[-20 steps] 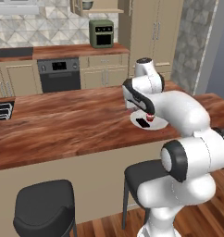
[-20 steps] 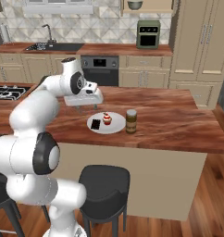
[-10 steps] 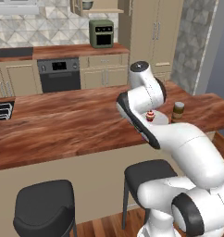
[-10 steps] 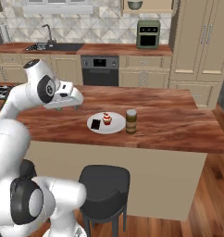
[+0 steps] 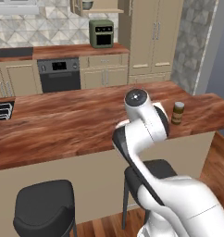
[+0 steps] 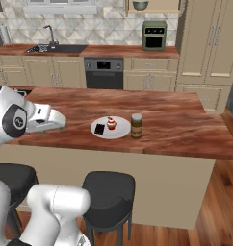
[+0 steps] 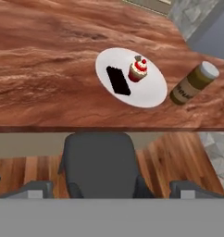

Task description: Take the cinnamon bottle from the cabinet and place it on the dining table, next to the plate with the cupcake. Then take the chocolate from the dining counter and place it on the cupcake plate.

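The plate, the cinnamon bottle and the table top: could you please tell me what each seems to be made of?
The plate looks like glazed white ceramic: plain, smooth, evenly bright, though plastic is possible. The cinnamon bottle seems to be clear glass or plastic over brown contents, with a lighter label band and a pale matte lid. The table top looks like polished reddish-brown wood, judging by its flowing grain.
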